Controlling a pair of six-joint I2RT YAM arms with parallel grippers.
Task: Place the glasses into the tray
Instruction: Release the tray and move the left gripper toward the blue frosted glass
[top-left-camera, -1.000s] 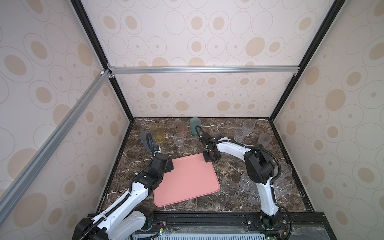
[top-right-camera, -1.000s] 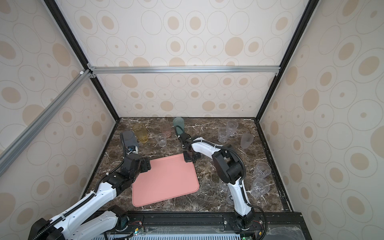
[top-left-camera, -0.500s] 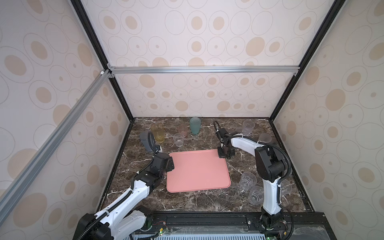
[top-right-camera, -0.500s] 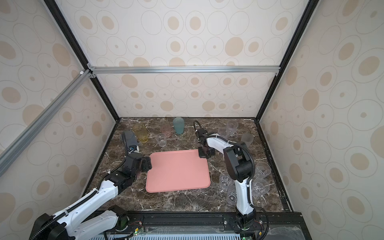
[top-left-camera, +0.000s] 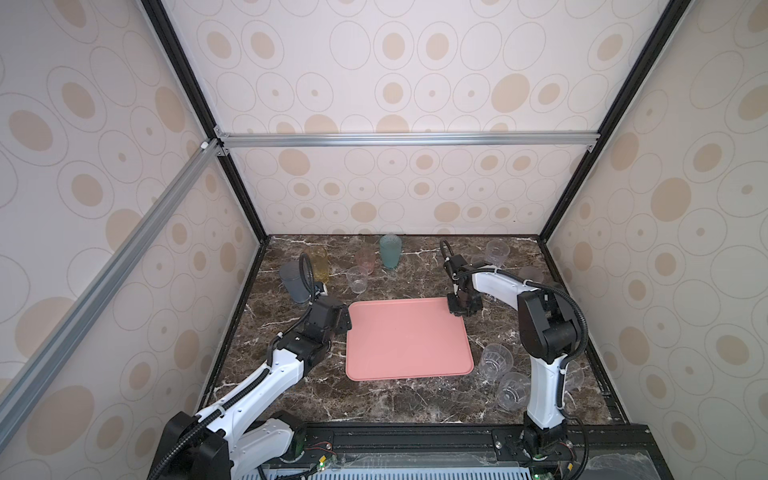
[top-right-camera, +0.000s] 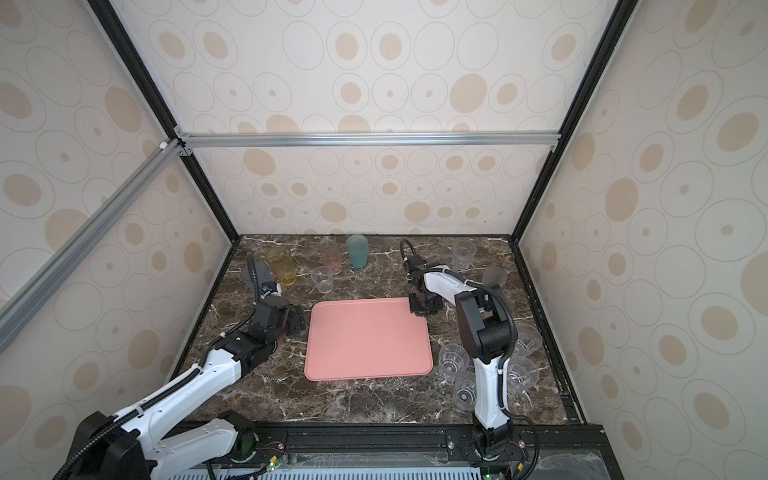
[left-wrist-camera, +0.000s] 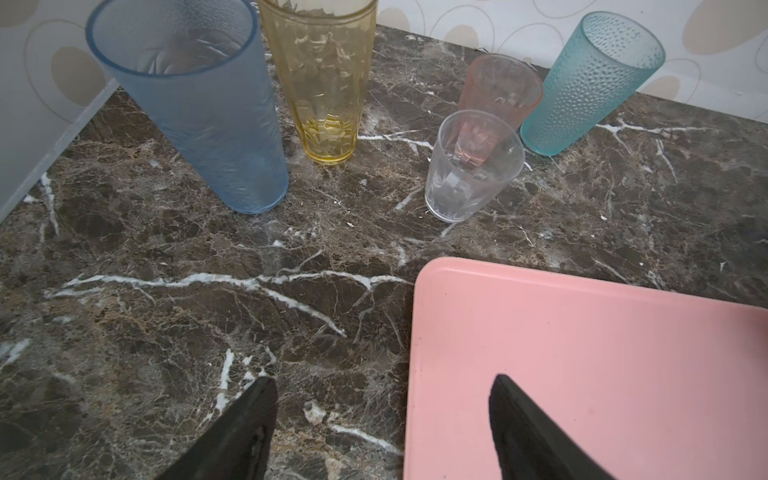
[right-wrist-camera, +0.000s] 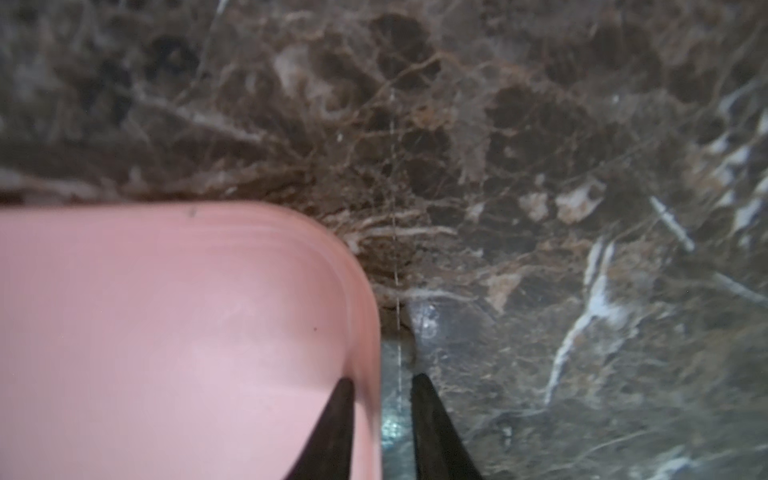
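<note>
The salmon-pink tray (top-left-camera: 409, 338) lies flat in the middle of the dark marble tabletop (top-left-camera: 374, 411), and every tumbler in view stands outside it. The right claw (right-wrist-camera: 382, 380) sits low at the tray's far right corner with its jaws parted only a little. They straddle the rim, one finger over the tray and the other over the marble, with a sliver of gap beside the rim, so nothing is clamped. The left claw (left-wrist-camera: 384, 415) hovers at the far left corner, jaws wide apart and empty. Beyond it stand a grey-blue tumbler (left-wrist-camera: 195, 112), an amber tumbler (left-wrist-camera: 328, 83), a pink tumbler (left-wrist-camera: 498, 89), a teal tumbler (left-wrist-camera: 590, 83) and a small clear tumbler (left-wrist-camera: 473, 166). More clear tumblers (top-left-camera: 494, 361) cluster by the tray's near right corner, and two others (top-left-camera: 496, 251) stand far right.
</note>
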